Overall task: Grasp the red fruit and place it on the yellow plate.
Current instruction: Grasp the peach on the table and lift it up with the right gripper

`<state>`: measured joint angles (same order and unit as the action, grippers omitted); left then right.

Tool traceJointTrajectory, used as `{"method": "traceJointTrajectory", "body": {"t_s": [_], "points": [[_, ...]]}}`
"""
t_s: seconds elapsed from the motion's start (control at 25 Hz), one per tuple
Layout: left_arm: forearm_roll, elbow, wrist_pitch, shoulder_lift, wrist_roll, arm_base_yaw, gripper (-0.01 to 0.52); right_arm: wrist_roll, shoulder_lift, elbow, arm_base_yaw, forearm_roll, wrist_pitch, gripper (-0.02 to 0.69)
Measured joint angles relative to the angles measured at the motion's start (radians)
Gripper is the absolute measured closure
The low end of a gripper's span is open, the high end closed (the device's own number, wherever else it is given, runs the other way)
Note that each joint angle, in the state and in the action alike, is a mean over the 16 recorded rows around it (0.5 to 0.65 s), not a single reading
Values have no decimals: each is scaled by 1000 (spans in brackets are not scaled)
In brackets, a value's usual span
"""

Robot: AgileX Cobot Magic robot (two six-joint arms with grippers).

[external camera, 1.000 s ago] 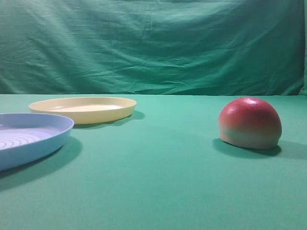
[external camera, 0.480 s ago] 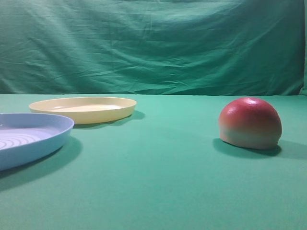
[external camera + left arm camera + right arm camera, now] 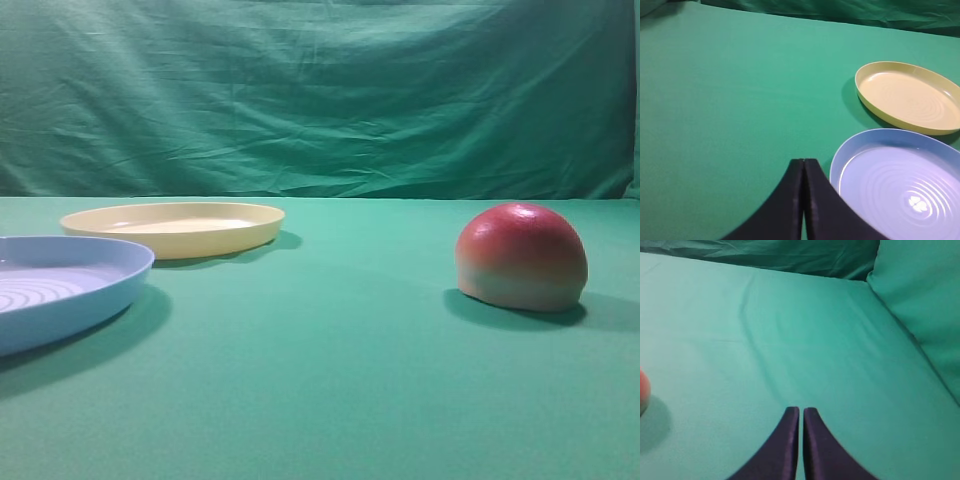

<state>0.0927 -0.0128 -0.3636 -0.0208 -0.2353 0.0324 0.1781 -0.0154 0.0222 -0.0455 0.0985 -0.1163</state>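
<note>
**Both grippers closed and empty; the fruit is not yet approached**

The right gripper (image 3: 801, 412), two dark curved fingers, has its tips pressed together with only a thin line between them, and nothing is held. It hangs over bare green cloth (image 3: 805, 345). At the far left edge of its wrist view a small reddish patch shows; this is probably the red fruit (image 3: 642, 390), but too little is visible to be sure. The left gripper (image 3: 804, 162) is also closed on nothing, just beside the rim of the light-blue ridged round plate (image 3: 900, 185).

In the high view, the smooth dome-shaped red fruit (image 3: 521, 257), pale at its base, sits flat side down on the cloth at the right. The shallow pale-yellow round plastic plate (image 3: 173, 228) lies well apart from it, at the left and farther back, behind the blue plate.

I judge the task is at its beginning: the reach toward the fruit. The next move requires the right gripper to open its fingers wide, turn left to the fruit and descend over the dome.

Count: one fruit, two plates (one yellow, one blue), two grippers.
</note>
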Motion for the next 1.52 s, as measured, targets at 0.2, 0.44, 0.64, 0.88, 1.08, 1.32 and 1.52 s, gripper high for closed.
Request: {"method": "traceJointTrajectory", "body": {"t_s": [0.2,0.44,0.64,0.88,1.08,1.32,1.52], "points": [[0,0,0,0,0,0,514,42,23,-55,0,-29,32,665],[0,0,0,0,0,0,514,-17,147,-212,0,-37,-128,665],[0,0,0,0,0,0,514,-104,329,-387,0,-49,-367,665],[0,0,0,0,0,0,514,-219,566,-537,0,-115,-609,665],[0,0,0,0,0,0,514,-379,709,-588,-10,-261,-711,665],[0,0,0,0,0,0,514,-593,819,-601,-71,-455,-725,665],[0,0,0,0,0,0,514,-734,914,-634,-166,-561,-719,665]]}}
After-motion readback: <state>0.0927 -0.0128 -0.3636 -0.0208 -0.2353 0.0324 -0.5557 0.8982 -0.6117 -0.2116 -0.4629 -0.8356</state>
